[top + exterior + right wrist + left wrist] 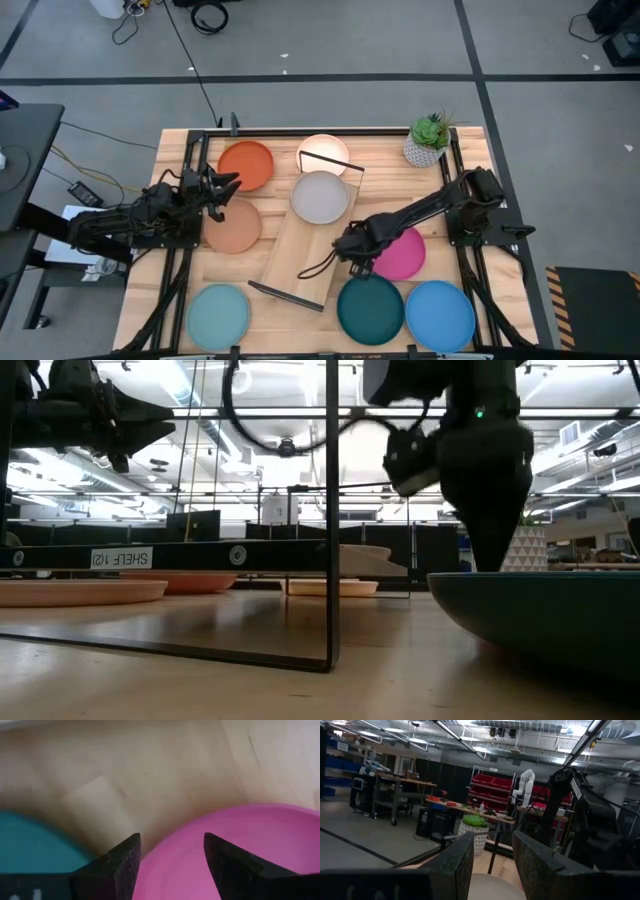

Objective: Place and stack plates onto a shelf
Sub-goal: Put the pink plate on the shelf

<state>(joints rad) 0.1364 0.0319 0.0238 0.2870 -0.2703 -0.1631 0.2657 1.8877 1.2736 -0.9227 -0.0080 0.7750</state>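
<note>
In the high view the shelf (300, 250) lies slantwise mid-table, and the grey plate (320, 197) rests flat on its far end. The orange (245, 163), cream (323, 153), peach (233, 226), pink (402, 253), dark teal (370, 308), blue (440, 315) and light blue (218, 315) plates lie flat on the table around it. My right gripper (358, 265) (172, 840) is open and points down over the pink plate's near-left rim (165, 851), beside the dark teal plate (35, 842). My left gripper (232, 188) (492, 840) is open and raised between the orange and peach plates. My right gripper stands open from above at the pink plate's rim (165, 851), one finger over the wood and one over the plate. Whether a finger touches the plate, I cannot tell. The plate lies flat on the table.
A potted plant (428, 140) stands at the table's far right corner. The shelf's black wire end frames stand at its near end (285, 295) (330, 510) and its far end (335, 165). Bare wood lies between the shelf and the pink plate.
</note>
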